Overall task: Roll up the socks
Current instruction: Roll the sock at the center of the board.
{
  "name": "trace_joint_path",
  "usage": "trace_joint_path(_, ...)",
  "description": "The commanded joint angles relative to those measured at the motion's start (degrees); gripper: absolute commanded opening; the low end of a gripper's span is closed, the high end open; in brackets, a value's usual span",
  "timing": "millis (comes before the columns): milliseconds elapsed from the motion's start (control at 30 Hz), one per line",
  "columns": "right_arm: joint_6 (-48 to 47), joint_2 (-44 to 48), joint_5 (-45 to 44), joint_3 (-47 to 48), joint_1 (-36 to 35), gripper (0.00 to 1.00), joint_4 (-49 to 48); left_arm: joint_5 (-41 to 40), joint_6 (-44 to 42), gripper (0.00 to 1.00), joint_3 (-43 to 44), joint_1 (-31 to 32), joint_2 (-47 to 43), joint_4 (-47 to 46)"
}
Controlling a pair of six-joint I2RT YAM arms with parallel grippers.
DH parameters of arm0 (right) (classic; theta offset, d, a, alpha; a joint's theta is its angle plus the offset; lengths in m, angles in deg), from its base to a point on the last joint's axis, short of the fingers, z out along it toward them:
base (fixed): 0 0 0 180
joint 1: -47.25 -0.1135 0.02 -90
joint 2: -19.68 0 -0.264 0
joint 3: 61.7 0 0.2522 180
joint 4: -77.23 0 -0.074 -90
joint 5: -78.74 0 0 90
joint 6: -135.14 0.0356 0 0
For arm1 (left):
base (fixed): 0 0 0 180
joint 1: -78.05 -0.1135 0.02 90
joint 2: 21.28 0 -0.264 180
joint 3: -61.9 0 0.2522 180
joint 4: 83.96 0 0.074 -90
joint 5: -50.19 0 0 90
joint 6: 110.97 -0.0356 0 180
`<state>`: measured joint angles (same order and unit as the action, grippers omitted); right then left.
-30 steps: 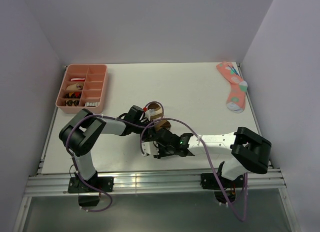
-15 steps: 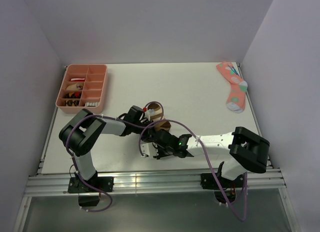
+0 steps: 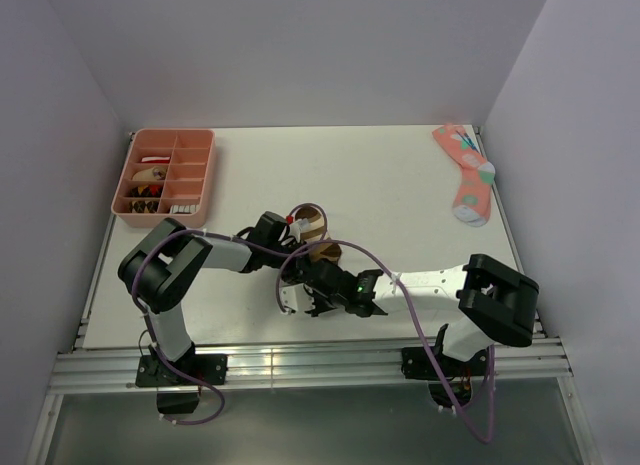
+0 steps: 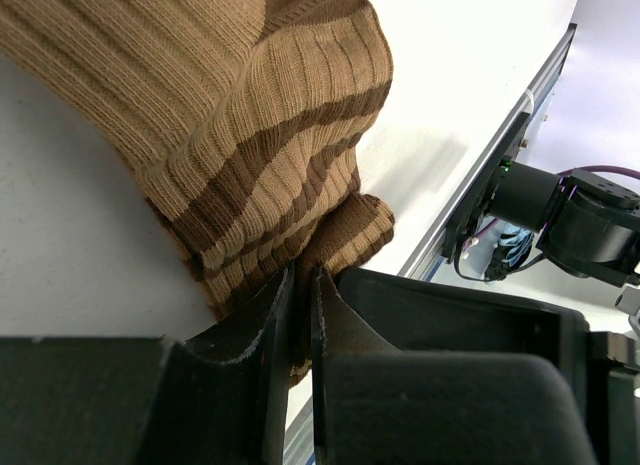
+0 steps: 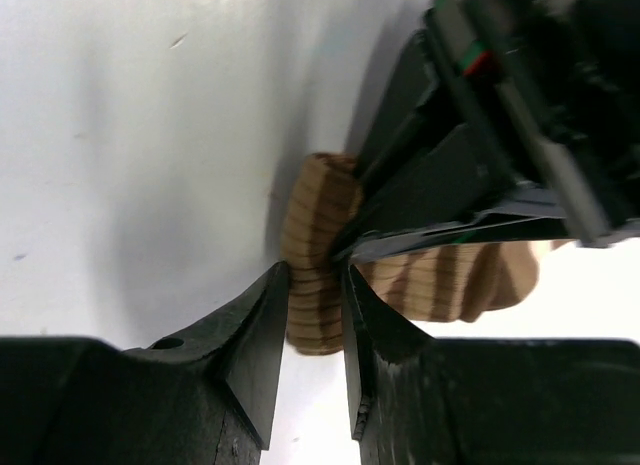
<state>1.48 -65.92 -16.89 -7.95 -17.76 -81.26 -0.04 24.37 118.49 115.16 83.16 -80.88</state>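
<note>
Well, left gripper [image 4: 303,275] pinches the sock [image 4: 260,135] from nine o'clock, right gripper [image 5: 315,275] pinches its fold from three. Best keep it taut while rolling

The brown-and-tan striped sock [image 4: 270,155] is ribbed knit, bunched and folded on the counter [image 3: 400,185] near its front edge. One folded end sits inside the right pincer [image 5: 315,275]; the left pincer [image 4: 303,277] nips another edge.

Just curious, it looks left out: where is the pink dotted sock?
Overhead view: the pink sock lies at the table's far right corner, opposite the tray at far left.
</note>
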Motion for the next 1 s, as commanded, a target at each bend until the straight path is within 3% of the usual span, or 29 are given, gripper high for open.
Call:
trace_joint_path(0,-2.1,0.2,-3.4,-0.6,-0.1,0.35,-7.5,-8.8,-4.8,0.0,-4.2,0.7,4.8,15.2)
trace_joint_path(367,-2.7,0.0,-3.5,-2.3,-0.4,0.45,-7.4,-8.9,-4.9,0.0,-4.0,0.7,4.9,15.5)
trace_joint_path(733,-2.6,-1.3,-2.5,-2.9,-0.5,0.46,-6.4,-8.8,-5.1,0.0,-3.6,0.7,5.2,15.5)
trace_joint_path(967,1.5,-2.2,1.5,-0.4,0.0,0.34,-2.8,-8.0,-3.9,0.04,-5.0,0.7,4.1,13.8)
